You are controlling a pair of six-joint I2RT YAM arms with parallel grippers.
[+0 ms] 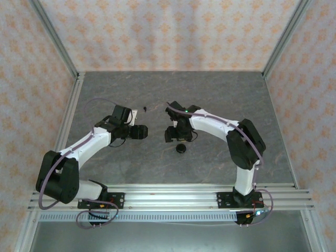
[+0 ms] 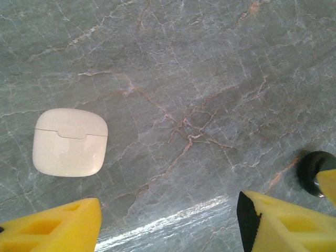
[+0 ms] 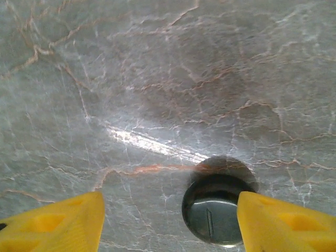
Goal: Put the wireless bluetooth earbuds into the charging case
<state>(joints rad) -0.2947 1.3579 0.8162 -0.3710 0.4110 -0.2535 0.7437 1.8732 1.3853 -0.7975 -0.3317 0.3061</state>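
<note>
A white charging case (image 2: 70, 142), rounded and with its lid shut, lies on the grey marble table left of my left gripper (image 2: 169, 223). That gripper hangs open over bare table. A round glossy black charging case (image 3: 212, 212) lies closed on the table, partly behind the right finger (image 3: 283, 226) of my right gripper (image 3: 170, 215). The right gripper is open and holds nothing. From above, the black case (image 1: 181, 148) sits just in front of the right gripper (image 1: 173, 135). A tiny black earbud (image 1: 144, 109) lies behind the left gripper (image 1: 140, 131).
Both arms reach in toward the table's middle, their grippers a short way apart. Patterned walls with metal posts (image 1: 63, 52) close in the back and sides. An aluminium rail (image 1: 173, 197) runs along the near edge. The black case (image 2: 314, 170) shows at the right edge of the left wrist view.
</note>
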